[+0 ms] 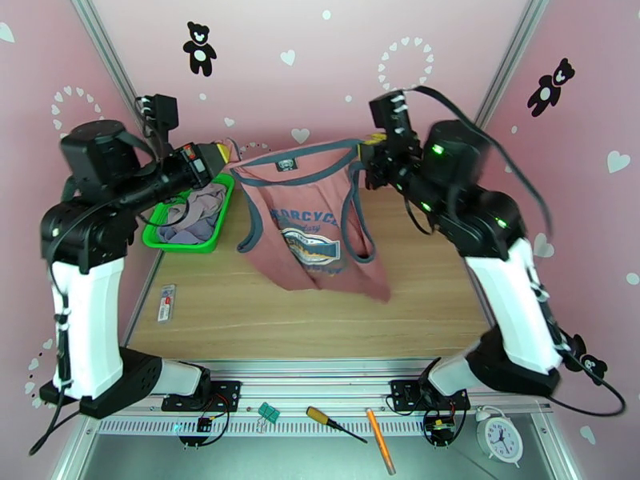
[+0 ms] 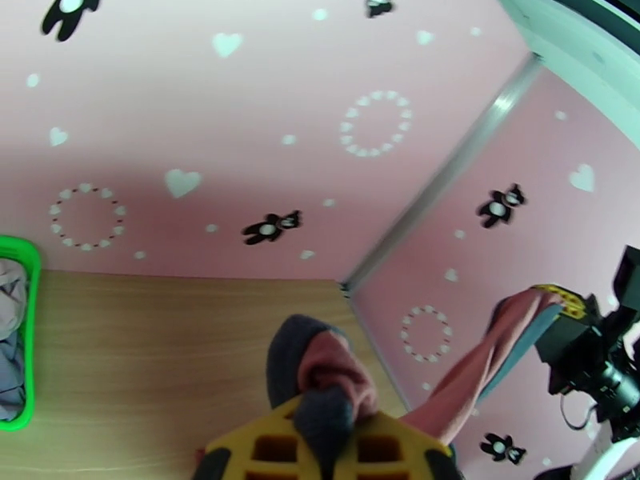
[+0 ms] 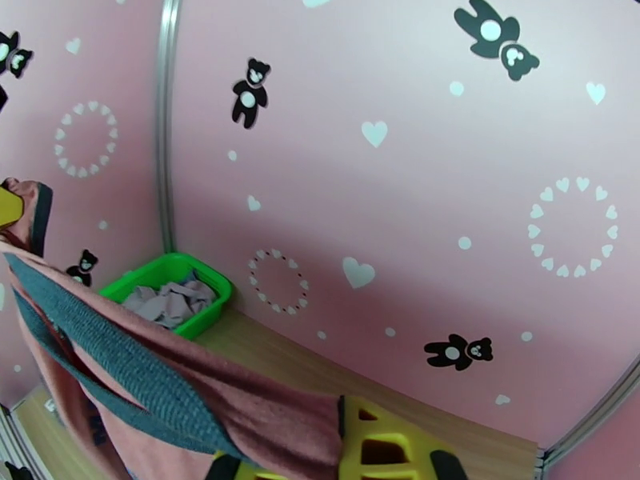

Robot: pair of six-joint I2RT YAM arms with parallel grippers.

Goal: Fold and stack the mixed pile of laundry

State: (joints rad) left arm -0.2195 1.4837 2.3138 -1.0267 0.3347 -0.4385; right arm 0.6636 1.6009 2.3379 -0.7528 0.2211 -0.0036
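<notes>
A rust-red top (image 1: 308, 234) with dark trim, a dark neck label and a chest print hangs spread in the air over the wooden table (image 1: 240, 314). My left gripper (image 1: 224, 158) is shut on its left shoulder strap. My right gripper (image 1: 370, 146) is shut on the right strap. In the left wrist view the yellow fingers (image 2: 272, 450) pinch bunched red cloth and dark trim (image 2: 328, 378). In the right wrist view the top (image 3: 160, 386) drapes leftward from the yellow fingers (image 3: 384, 446). The rest of the mixed laundry pile, pale grey-lilac cloth (image 1: 196, 214), lies in the green basket (image 1: 186, 244).
The basket (image 3: 210, 302) stands at the table's back left by the pink wall. A small white and red card (image 1: 166, 302) lies near the left edge. On the front rail lie a green clip (image 1: 268, 412), a screwdriver (image 1: 334, 423), an orange stick (image 1: 381, 440) and a clock (image 1: 500, 438).
</notes>
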